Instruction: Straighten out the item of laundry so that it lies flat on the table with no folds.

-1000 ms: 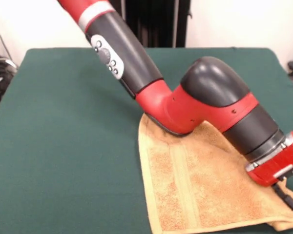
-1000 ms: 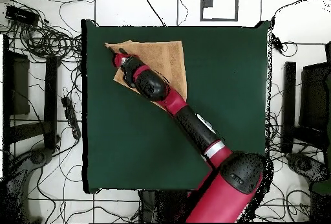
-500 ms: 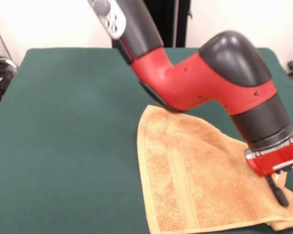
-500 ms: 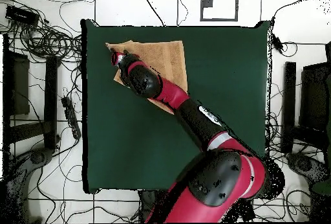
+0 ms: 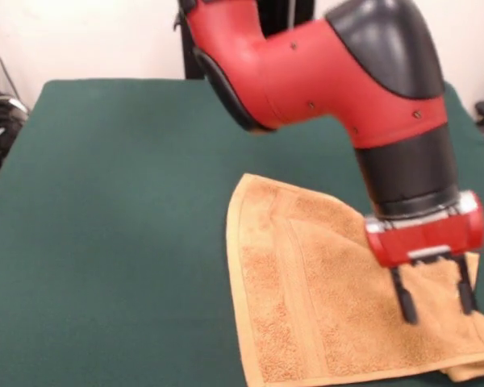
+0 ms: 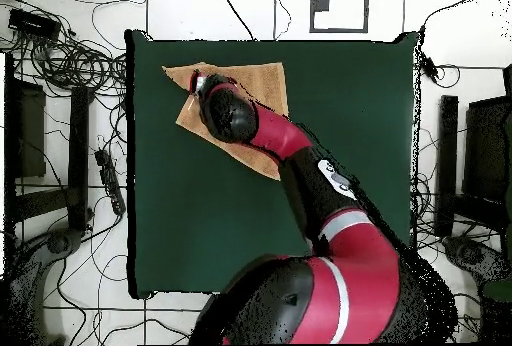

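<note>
The item of laundry (image 5: 306,282) is an orange-tan towel lying on the green table (image 5: 113,226) at the near right, running off the picture's bottom edge. Its right corner is doubled over into a fold (image 5: 468,372). My gripper (image 5: 436,300) hangs just above the towel's right part, open, with both black fingers pointing down and nothing between them. In the overhead view the towel (image 6: 262,84) lies in the table's (image 6: 350,142) upper left corner. There the arm covers much of it, and only the gripper's (image 6: 198,84) top shows.
The towel lies close to the table's edge (image 6: 132,112) in the overhead view. Cables (image 6: 70,62) and dark stands crowd the floor around the table. A black post (image 5: 250,36) stands behind the far edge.
The arm has swung up and more upright. My gripper has lifted off the towel's right corner and shifted a little left, and its fingers now show apart.
</note>
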You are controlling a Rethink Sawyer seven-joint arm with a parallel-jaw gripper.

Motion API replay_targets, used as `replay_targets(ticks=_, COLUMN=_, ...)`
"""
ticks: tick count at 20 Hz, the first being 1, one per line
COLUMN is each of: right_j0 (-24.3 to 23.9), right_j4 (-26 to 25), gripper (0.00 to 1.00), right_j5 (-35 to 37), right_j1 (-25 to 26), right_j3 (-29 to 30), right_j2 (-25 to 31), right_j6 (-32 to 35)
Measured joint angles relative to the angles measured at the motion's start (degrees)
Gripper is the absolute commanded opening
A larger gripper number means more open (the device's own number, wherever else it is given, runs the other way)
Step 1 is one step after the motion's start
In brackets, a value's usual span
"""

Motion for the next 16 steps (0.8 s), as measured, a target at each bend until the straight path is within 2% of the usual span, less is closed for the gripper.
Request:
replay_targets(ticks=5, right_j0=3.13, right_j4=3.61, gripper=1.00, right_j5=12.84, right_j1=-3.97, right_j3=-0.32, right_j2=-8.68, right_j6=1.27)
replay_targets(ticks=6, right_j0=4.82, right_j4=4.37, gripper=1.00, right_j5=18.92, right_j1=-5.38, right_j3=-0.46, right_j2=-12.26, right_j6=2.69)
replay_targets(ticks=8, right_j0=5.30, right_j4=4.52, gripper=1.00, right_j5=20.68, right_j1=-5.77, right_j3=-0.46, right_j2=-13.23, right_j6=3.16)
replay_targets(ticks=9, right_j0=6.74, right_j4=4.72, gripper=1.00, right_j5=25.51, right_j1=-6.92, right_j3=-0.47, right_j2=-15.83, right_j6=4.78)
replay_targets(ticks=12, right_j0=8.78, right_j4=4.79, gripper=1.00, right_j5=31.74, right_j1=-8.54, right_j3=-0.45, right_j2=-18.98, right_j6=7.68)
replay_targets(ticks=16, right_j0=10.13, right_j4=6.00, gripper=1.00, right_j5=35.07, right_j1=-9.62, right_j3=-0.41, right_j2=-20.48, right_j6=10.81)
